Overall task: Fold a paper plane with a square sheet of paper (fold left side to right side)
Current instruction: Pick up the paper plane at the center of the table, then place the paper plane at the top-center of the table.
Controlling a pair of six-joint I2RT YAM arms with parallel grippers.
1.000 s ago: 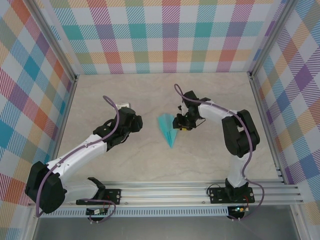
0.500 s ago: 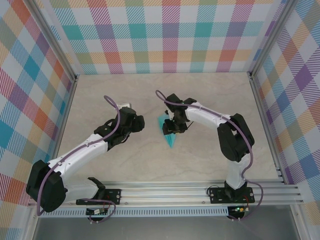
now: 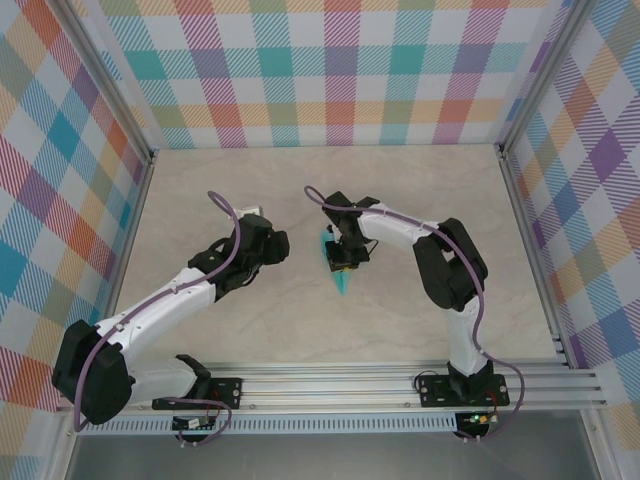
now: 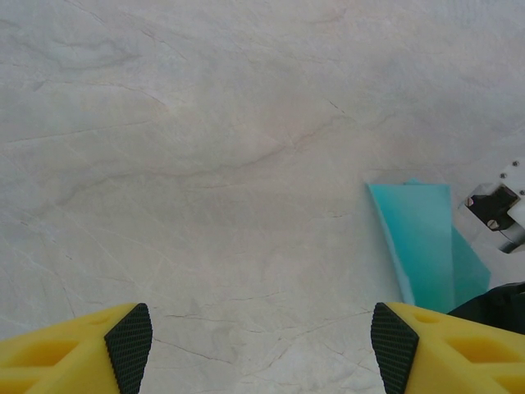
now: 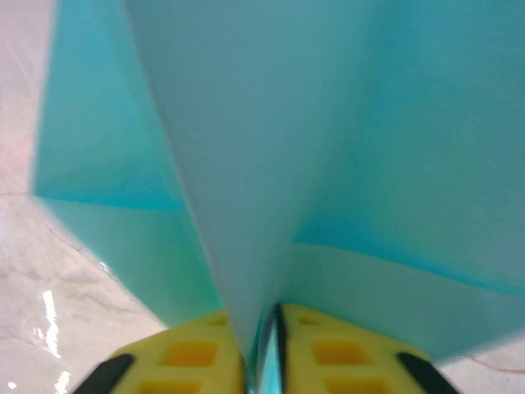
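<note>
Paper plane (image 3: 343,279), mid-desk (image 3: 250,180), long axis 12-to-6, tip at 6: its flap is pinched in the closed right gripper (image 5: 264,336); the left gripper (image 4: 261,349) is parked at its 9 o'clock, spread wide, empty.

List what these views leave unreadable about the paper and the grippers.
- Top view: the right gripper covers most of the paper plane; its creases are too small to read.
- Right wrist view: the paper plane is too close and blurred, and the top and right edges cut off its outline.
- Left wrist view: the right gripper hides the paper plane's right part, and the fingers of the left gripper run off the bottom edge.
</note>
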